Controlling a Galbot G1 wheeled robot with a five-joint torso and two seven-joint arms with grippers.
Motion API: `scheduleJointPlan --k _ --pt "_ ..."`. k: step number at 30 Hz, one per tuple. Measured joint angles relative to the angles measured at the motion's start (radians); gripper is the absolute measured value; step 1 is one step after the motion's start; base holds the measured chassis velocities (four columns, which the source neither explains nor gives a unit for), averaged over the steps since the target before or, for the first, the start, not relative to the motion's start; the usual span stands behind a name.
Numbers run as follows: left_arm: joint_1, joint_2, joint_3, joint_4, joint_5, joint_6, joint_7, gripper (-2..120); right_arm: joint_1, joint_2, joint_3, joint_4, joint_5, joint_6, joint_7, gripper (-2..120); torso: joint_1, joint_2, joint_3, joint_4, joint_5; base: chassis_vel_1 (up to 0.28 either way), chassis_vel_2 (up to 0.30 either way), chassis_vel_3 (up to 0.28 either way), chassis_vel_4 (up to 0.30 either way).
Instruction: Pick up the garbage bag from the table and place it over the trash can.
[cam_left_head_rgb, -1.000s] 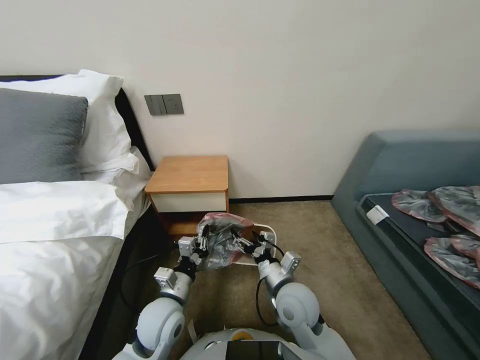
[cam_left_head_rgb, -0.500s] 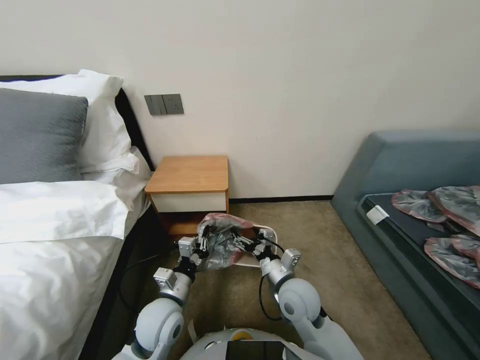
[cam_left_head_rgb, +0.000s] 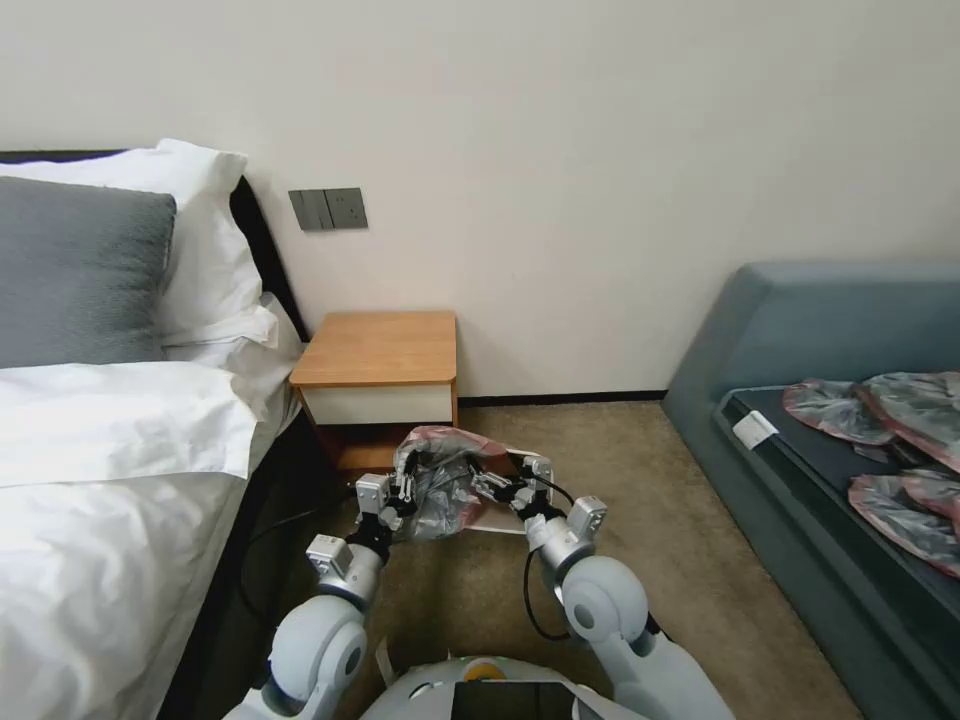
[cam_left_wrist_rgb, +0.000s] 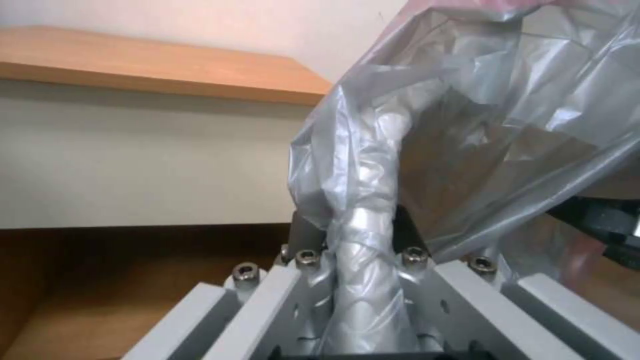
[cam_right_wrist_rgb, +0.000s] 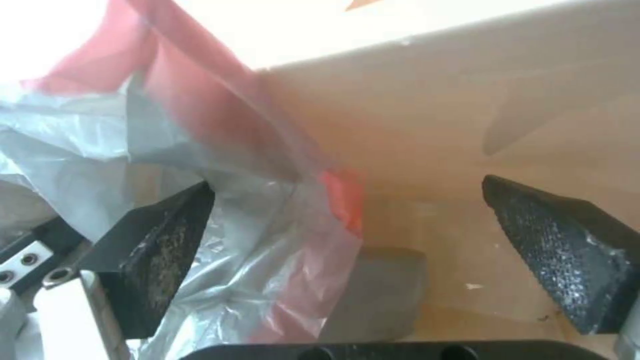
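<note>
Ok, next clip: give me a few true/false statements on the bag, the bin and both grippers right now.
1. The left gripper is shut on the garbage bag. True.
2. The right gripper is shut. False: its fingers are spread wide, with bag film between them.
3. The garbage bag lies on the table. False: it is held over the trash can.
4. More bags lie on the sofa. True.

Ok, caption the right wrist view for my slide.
Open right claw over the trash can, the garbage bag hanging behind one finger.
</note>
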Motion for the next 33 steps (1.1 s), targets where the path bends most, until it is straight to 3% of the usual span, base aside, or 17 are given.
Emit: scheduleJointPlan --k 12,33 --pt "0.011 -0.005 -0.008 -0.004 -0.006 0.001 0.019 4 0.01 0.006 0.0 -0.019 0.008 0.029 -0.053 97 0.0 0.0 0.0 0.0 0.0 0.0 0.0 0.0 0.0" --pt "0.015 -0.007 -0.008 -0.009 -0.011 0.009 0.024 3 -0.014 0.008 -0.002 -0.008 -0.002 0.049 -0.078 19 0.0 0.0 0.0 0.0 0.0 0.0 0.0 0.0 0.0"
